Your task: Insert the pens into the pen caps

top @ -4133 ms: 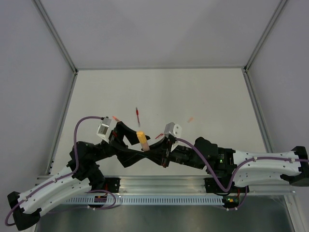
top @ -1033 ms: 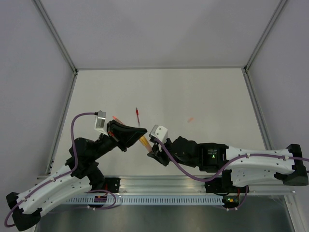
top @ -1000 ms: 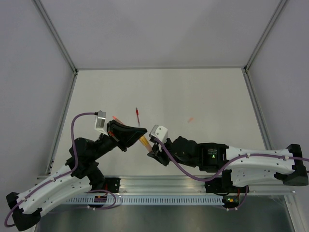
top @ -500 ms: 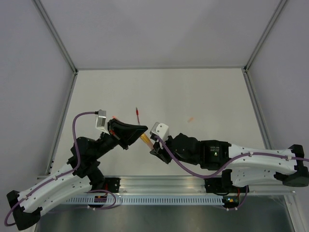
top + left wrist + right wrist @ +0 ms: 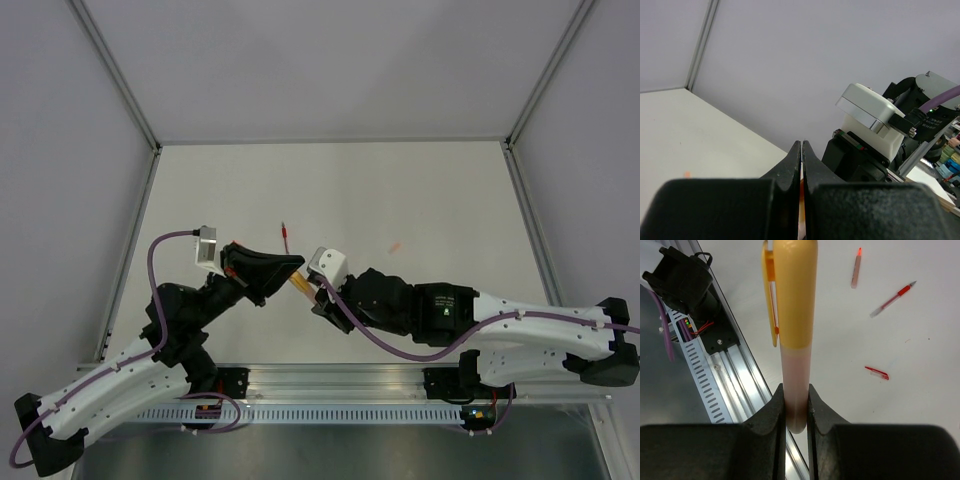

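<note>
Left gripper (image 5: 801,145) pinched to a hairline slit, orange sliver in the gap, real hold impossible to call. Just right of it, clamped tight in the right gripper (image 5: 796,390) above the white table (image 5: 400,190): pale salmon plastic pen (image 5: 795,370), short orange clipped cap (image 5: 796,290) seated on its far end.

the right gripper (image 5: 795,388) has matte black fingers, and the pen (image 5: 795,365) between them is pale salmon pink, topped by a yellow-orange cap (image 5: 796,290) with a deeper orange clip. the left gripper (image 5: 801,150) is black too, with an orange sliver in its slit. the table (image 5: 420,190) is plain off-white. at two o'clock from the cap lies a red pen (image 5: 892,299) with a greyish tip, at one o'clock a salmon stick (image 5: 856,267) with a bright red end, at four o'clock a small red cap (image 5: 876,372). the left arm (image 5: 110,385) and right arm (image 5: 550,335) are white with black joints, each trailing a purple cable (image 5: 160,262).
</note>
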You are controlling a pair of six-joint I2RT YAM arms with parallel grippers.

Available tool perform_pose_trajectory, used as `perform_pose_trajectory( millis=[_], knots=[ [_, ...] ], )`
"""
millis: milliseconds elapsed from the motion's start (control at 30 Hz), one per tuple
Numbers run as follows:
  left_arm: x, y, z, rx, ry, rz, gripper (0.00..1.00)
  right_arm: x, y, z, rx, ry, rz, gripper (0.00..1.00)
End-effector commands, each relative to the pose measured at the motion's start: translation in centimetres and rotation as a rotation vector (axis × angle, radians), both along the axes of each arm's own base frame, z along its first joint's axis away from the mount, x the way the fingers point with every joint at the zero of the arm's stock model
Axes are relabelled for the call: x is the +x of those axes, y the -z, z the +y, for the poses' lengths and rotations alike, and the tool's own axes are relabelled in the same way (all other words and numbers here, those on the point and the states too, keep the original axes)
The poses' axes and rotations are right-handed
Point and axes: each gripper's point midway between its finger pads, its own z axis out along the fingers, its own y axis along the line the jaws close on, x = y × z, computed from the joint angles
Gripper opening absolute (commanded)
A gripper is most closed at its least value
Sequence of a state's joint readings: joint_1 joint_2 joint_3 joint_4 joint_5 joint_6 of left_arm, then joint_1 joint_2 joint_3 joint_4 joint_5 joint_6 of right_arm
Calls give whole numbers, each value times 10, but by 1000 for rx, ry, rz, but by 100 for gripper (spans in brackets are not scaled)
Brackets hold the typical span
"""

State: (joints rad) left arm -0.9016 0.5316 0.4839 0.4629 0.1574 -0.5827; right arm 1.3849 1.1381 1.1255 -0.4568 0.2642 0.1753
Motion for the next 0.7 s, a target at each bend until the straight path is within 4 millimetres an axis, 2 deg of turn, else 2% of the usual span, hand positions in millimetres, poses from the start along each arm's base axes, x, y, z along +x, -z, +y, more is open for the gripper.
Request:
perform_pose_trajectory(
  millis=[0, 233, 367, 400, 433, 467, 500, 533, 567, 600, 633, 667],
  knots=[
    [-23, 127, -27, 372, 196, 218, 2, 33, -183, 16, 576, 128, -148, 0],
    [-23, 134, -29, 390, 200, 230, 2, 37, -187, 18, 576, 130, -155, 0],
    [-12, 125, -19, 381, 109, 254, 2, 36, -172, 21, 538, 123, -140, 0],
    [0, 110, -13, 356, 30, 258, 2, 35, -157, 22, 507, 119, -130, 0],
    [4, 116, -5, 389, -14, 301, 2, 34, -151, 20, 502, 117, -124, 0],
    [9, 109, 1, 384, -62, 323, 2, 31, -139, 19, 492, 114, -99, 0],
    [20, 83, 13, 340, -148, 313, 2, 31, -109, 19, 438, 119, -76, 0],
    [25, 75, 21, 336, -198, 322, 2, 30, -102, 12, 435, 128, -65, 0],
    [28, 78, 30, 370, -246, 345, 2, 31, -92, 8, 441, 150, -40, 0],
    [37, 58, 43, 341, -330, 338, 2, 32, -61, 4, 395, 166, -17, 0],
    [41, 55, 50, 345, -369, 344, 2, 33, -62, -5, 428, 176, -9, 0],
    [44, 57, 57, 369, -408, 357, 4, 34, -42, -10, 405, 193, 14, 0]
  ],
)
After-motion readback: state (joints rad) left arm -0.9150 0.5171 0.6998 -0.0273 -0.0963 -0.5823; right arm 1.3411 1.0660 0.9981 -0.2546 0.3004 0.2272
